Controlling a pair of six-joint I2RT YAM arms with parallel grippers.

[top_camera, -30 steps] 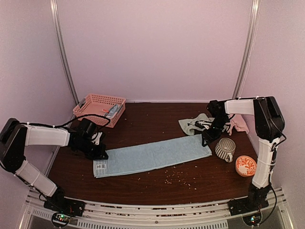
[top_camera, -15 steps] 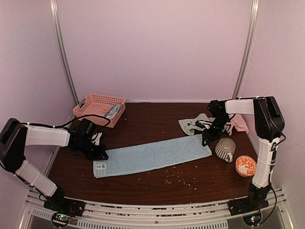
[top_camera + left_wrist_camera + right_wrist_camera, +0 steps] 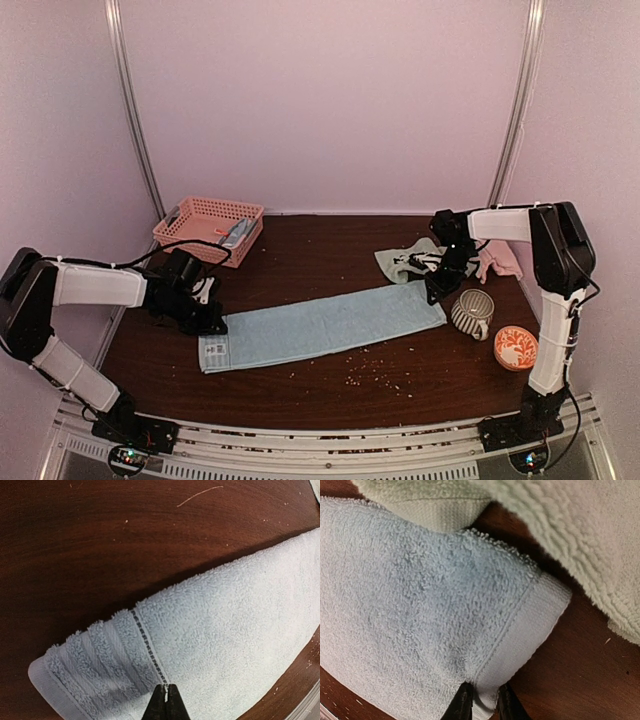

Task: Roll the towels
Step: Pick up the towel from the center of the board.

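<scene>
We see the dark wooden table (image 3: pixel 300 395) carrying everything. The largest piece on it is the blue towel (image 3: pixel 320 325), laid out flat as 1 long strip from near the left edge toward the right edge, which we judge is the spread needed before rolling from 1 end. A pink basket (image 3: pixel 214 204) sits at the far left corner, out of the way. The sage green towel (image 3: pixel 402 262) lies crumpled toward the far right, touching the blue strip's right end, with the pink towel (image 3: pixel 503 262) just beyond it; both look unrolled. A striped mug (image 3: pixel 472 313) and an orange bowl (image 3: pixel 516 347) stand by the right edge. The left gripper (image 3: pixel 166 701) is clenched at the strip's banded end, its tips at the flat cloth with nothing between them. The right gripper (image 3: pixel 481 700) pinches the hem of the opposite corner, likely to draw the cloth straight. Crumbs (image 3: pixel 375 373) dot the wood toward the near edge.
</scene>
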